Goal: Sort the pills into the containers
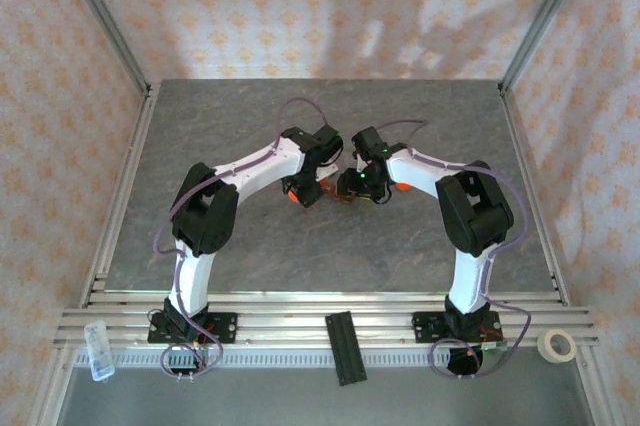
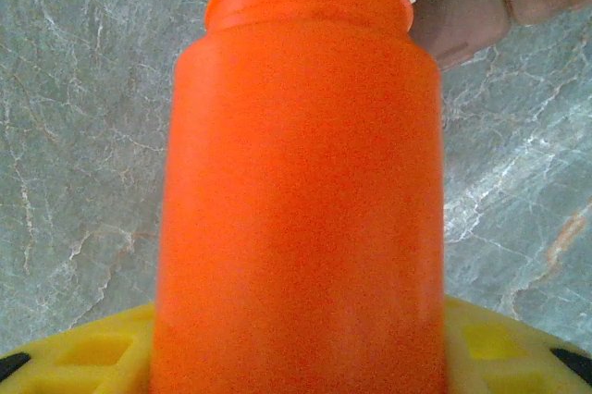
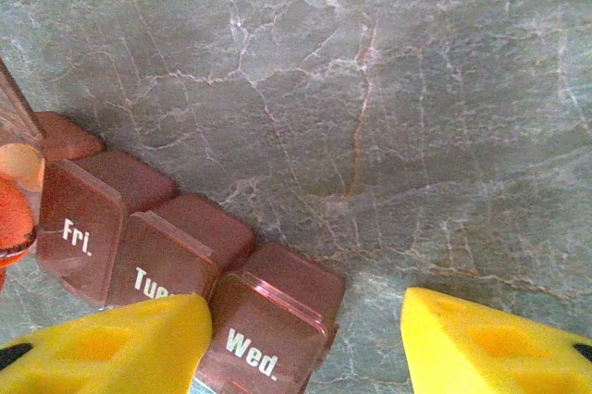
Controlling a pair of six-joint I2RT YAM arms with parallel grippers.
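Middle of the table [image 1: 200, 126] is crowded. The left arm [image 1: 250, 168] and right arm [image 1: 440, 171] meet there nearly nose to nose. The bottle [image 2: 296, 181] clamped in the left gripper [image 2: 296, 362] sits right up by the containers [image 3: 176, 255], hardly any gap. The right gripper [image 3: 305, 306] has its fingers spread, with the Wed. end by the left one. Ahead and to the right of it is bare marble, and the table's back and side strips are wide open.

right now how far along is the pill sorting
Done: the left gripper has the orange bottle picked up, apparently uncapped, its neck aimed at the containers. In hand: lining up a pour, with the right gripper open beside them. Left: the Fri., Tue and Wed. lids look shut, and no sorted pill is visible.
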